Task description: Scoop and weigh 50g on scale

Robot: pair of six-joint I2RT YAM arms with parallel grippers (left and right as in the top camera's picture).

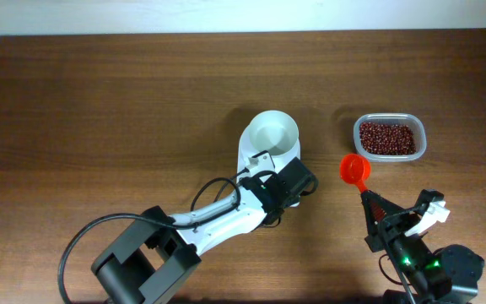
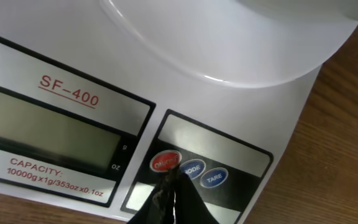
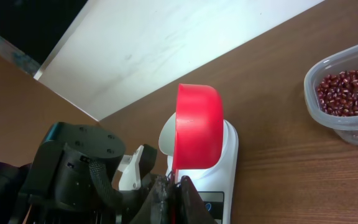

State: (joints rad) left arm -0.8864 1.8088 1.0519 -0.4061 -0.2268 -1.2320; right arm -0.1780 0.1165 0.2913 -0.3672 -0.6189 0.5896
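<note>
Clear tub (image 1: 422,140) of red beans (image 1: 386,138) on wooden table (image 1: 99,110), right of white bowl (image 1: 274,133), well apart.
</note>
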